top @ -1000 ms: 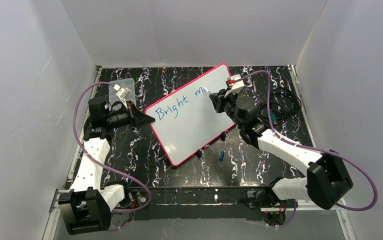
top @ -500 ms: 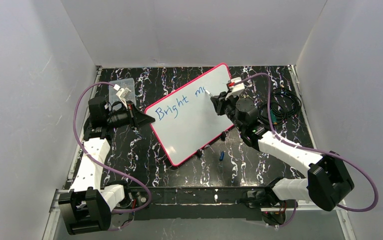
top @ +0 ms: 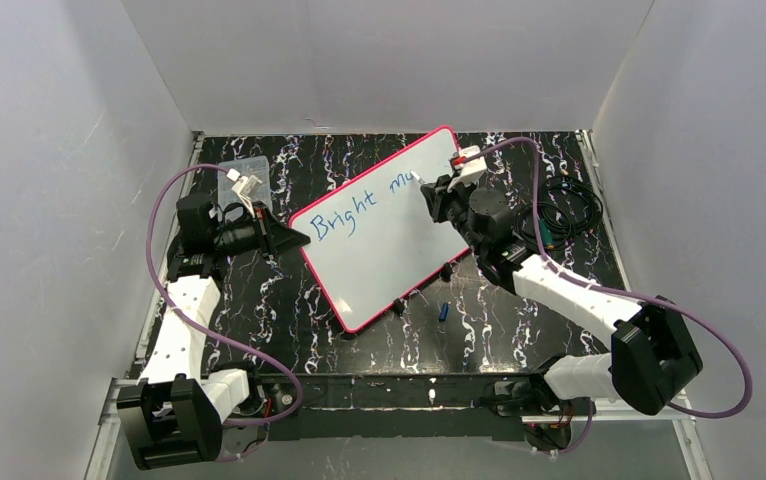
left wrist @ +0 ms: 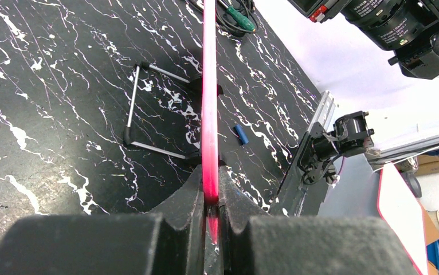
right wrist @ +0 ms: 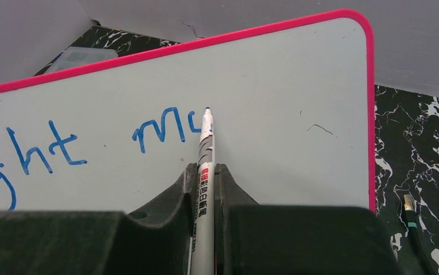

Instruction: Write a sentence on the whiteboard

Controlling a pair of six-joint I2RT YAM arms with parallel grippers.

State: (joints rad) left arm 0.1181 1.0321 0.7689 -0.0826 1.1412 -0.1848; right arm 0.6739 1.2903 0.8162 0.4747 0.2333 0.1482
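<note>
The blue writing (top: pixel 344 218), "Bright" plus a word just begun, sits on the whiteboard (top: pixel 384 265), which stands tilted in the middle of the table (top: pixel 289 330). The right hand (right wrist: pixel 204 177) grips a marker (right wrist: pixel 207 134), its tip at the last letter. The left hand (left wrist: pixel 208 189) pinches the board's left edge.

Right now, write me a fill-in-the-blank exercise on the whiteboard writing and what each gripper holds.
1. The finished word of the sentence on the whiteboard reads ____.
2. Of the left gripper and right gripper, the one shut on the marker is the ____.
3. The writing's colour is ____.
4. The left gripper is shut on the pink-red rim of the ____.

Missing words: Bright; right; blue; whiteboard.
</note>
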